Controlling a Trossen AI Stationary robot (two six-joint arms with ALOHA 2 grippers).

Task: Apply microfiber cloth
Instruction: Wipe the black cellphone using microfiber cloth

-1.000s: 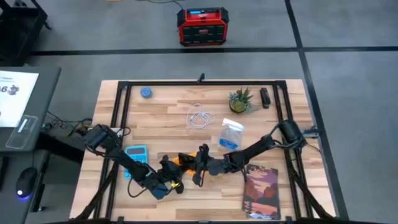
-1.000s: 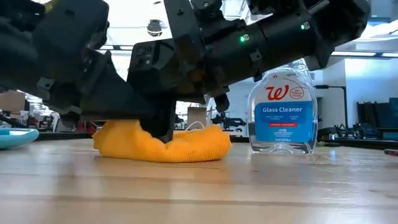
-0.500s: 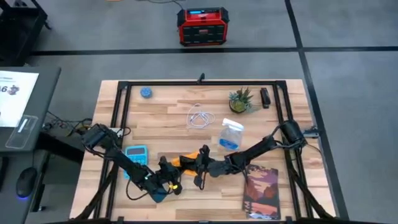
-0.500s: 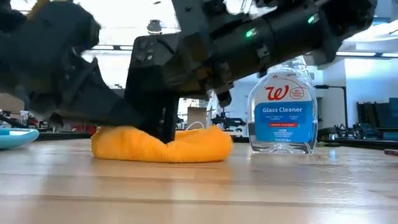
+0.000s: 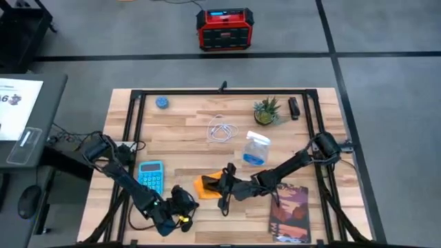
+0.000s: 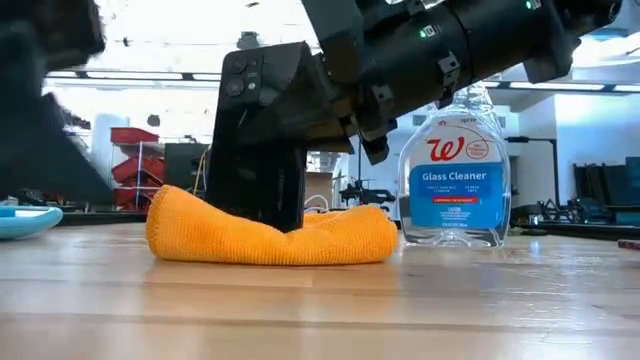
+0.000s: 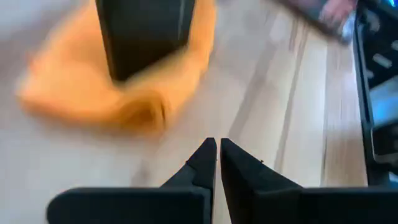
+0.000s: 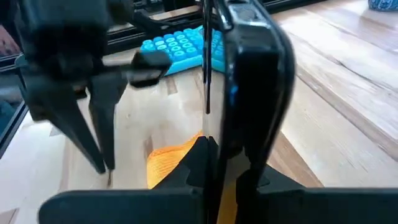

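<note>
Nearest the table's front edge, the left gripper hangs just above bare wood with its fingers pressed together and nothing between them, a little way short of the cloth. The cloth lies bunched in a low heap near the middle of the front half of the table, humped at both ends and dented in between. In that dent stands the phone, upright on its lower edge and sunk into the fabric, pinched from above by the right gripper, whose arm reaches in from the right side. The calculator lies to the left of the heap, clear of it, and the bottle stands behind and to the right, close to the right arm. As I judge it, the main risk is that the loose cloth, which nothing pins down, slides or rolls along with the phone instead of wiping it. A hard downward push could also twist the thin phone in the pinch, so that it tips or slips free. A wide sweep of the right arm could knock the bottle over, since it stands so near
</note>
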